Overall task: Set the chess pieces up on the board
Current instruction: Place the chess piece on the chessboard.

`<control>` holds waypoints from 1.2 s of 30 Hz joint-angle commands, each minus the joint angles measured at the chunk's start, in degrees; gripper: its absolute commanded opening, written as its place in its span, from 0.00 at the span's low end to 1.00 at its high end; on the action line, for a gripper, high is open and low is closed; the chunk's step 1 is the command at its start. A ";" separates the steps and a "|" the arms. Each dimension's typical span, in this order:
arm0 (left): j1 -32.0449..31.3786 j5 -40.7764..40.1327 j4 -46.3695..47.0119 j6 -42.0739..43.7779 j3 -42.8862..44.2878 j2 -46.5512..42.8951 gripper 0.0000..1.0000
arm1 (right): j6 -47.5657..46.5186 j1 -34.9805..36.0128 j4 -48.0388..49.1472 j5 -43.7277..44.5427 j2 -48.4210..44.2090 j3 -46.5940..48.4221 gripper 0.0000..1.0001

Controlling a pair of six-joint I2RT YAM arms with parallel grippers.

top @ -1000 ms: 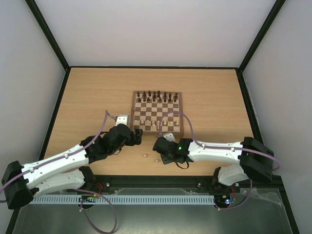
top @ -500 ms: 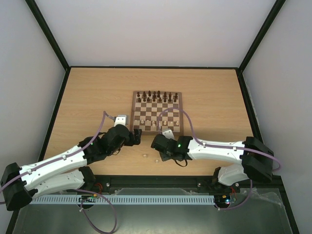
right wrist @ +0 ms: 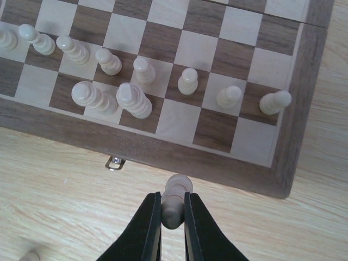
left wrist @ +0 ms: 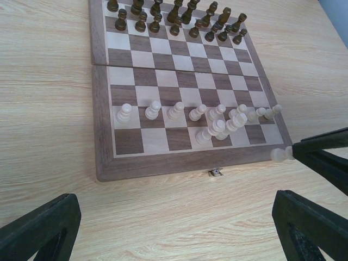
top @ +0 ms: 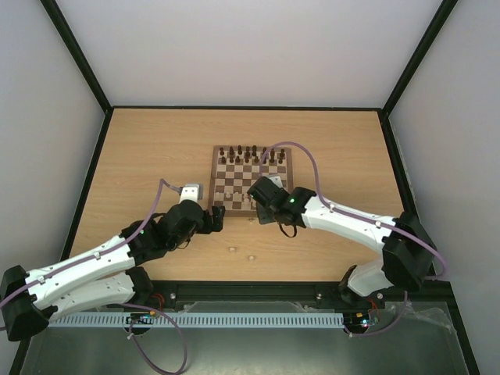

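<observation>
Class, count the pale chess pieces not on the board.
3. One pale piece and a second lie on the table between the arms; a third piece is in the right gripper, beside the board. Arms may hide more.

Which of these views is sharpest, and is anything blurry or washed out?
Right wrist view is sharpest: board squares crisp, shadows faint. Left wrist view blurs the piece held by the right tool at its right edge. Top view is evenly lit, no glare, but the pieces are too small to make out.
</observation>
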 commanded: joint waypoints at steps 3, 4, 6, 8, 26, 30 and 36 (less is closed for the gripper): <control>-0.18 -2.13 -1.96 0.65 -0.44 -1.73 0.99 | -4.30 -2.27 1.53 -2.18 4.96 2.57 0.09; -0.11 -2.22 -2.09 0.67 -0.46 -1.87 0.99 | -4.50 -2.50 1.88 -2.40 5.65 2.74 0.09; -0.02 -2.26 -2.36 0.76 -0.35 -2.01 1.00 | -4.84 -2.93 2.41 -2.60 6.89 3.29 0.08; 0.13 -2.21 -2.46 0.85 -0.33 -2.04 1.00 | -5.13 -3.44 3.04 -2.68 7.93 3.56 0.08; 1.71 -1.52 -2.38 1.82 -0.52 -2.23 0.99 | -6.87 -7.05 5.50 -5.18 11.58 4.67 0.08; 1.84 -1.38 -2.18 1.91 -0.60 -2.12 0.99 | -7.09 -7.34 5.79 -5.50 11.91 4.62 0.08; 2.02 -1.22 -1.86 1.91 -0.77 -2.00 0.99 | -7.27 -7.55 6.25 -5.85 12.68 4.56 0.08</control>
